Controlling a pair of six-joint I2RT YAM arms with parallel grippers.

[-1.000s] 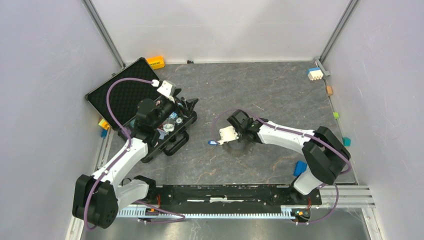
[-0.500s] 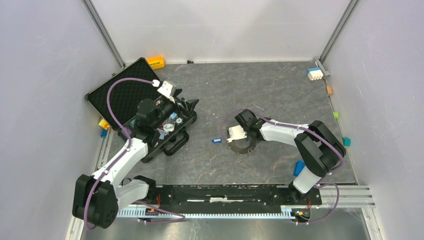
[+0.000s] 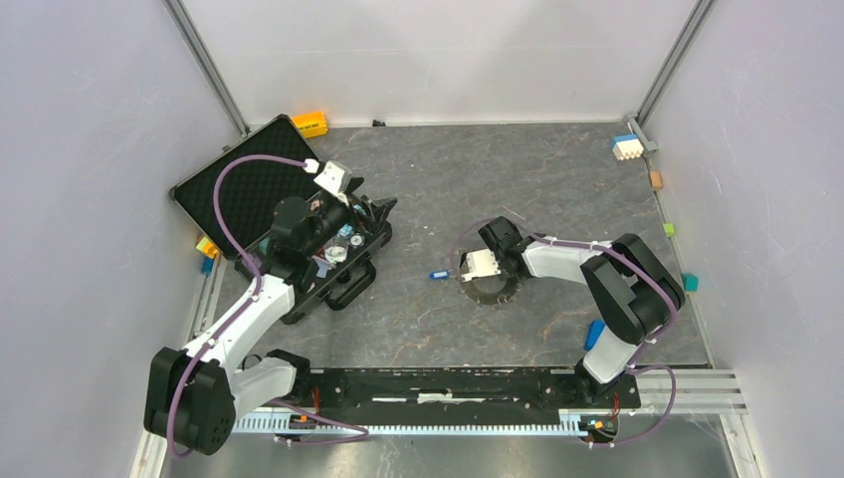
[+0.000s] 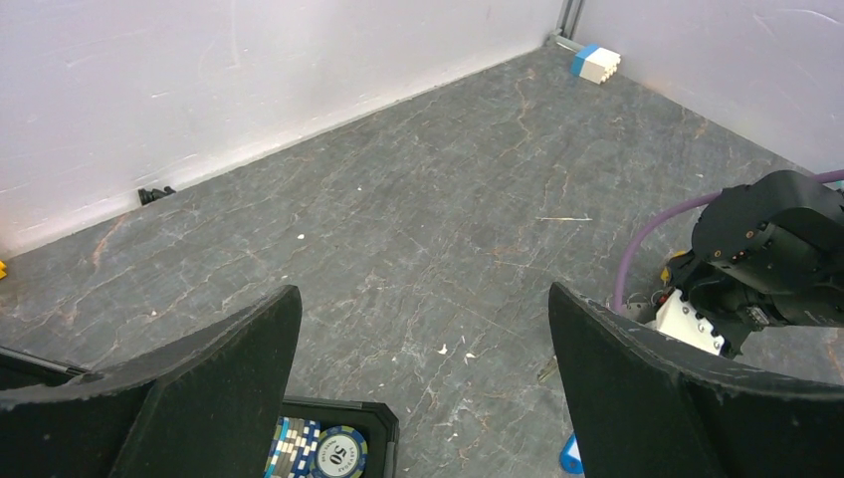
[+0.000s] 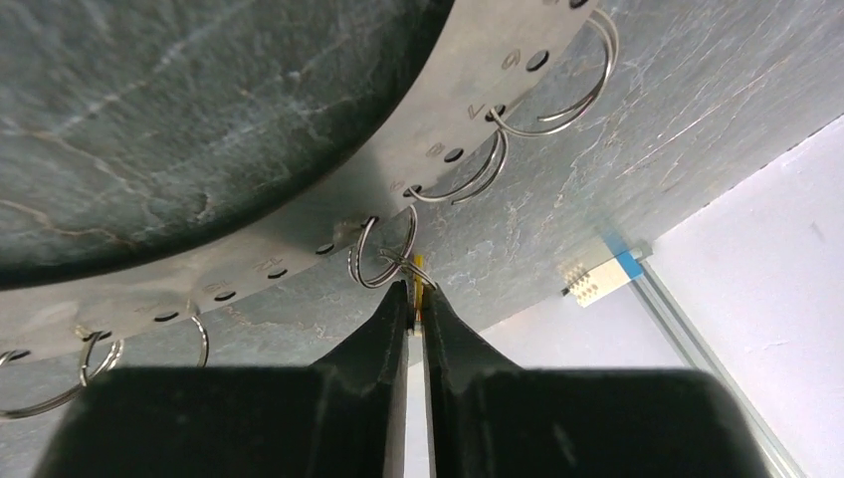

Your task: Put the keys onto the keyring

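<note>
Hovering spread wide over a case (image 3: 328, 289) of poker chips (image 4: 318, 453), the left tool (image 4: 423, 291) holds nothing; a white-and-blue block (image 4: 595, 63) sits in the worktop's (image 3: 557, 189) far corner. Pressed together, the right tool (image 5: 416, 304) pinches the yellow key (image 5: 422, 284) right at a wire keyring (image 5: 383, 257) hung from a perforated metal band (image 5: 299, 239). The blue key (image 3: 438, 274) hangs at the band's left edge.

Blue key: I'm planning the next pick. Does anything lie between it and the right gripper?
The metal band with its wire rings does. The blue key hangs at the band's left edge, across from the right gripper, which is shut on the yellow key at the keyring.
</note>
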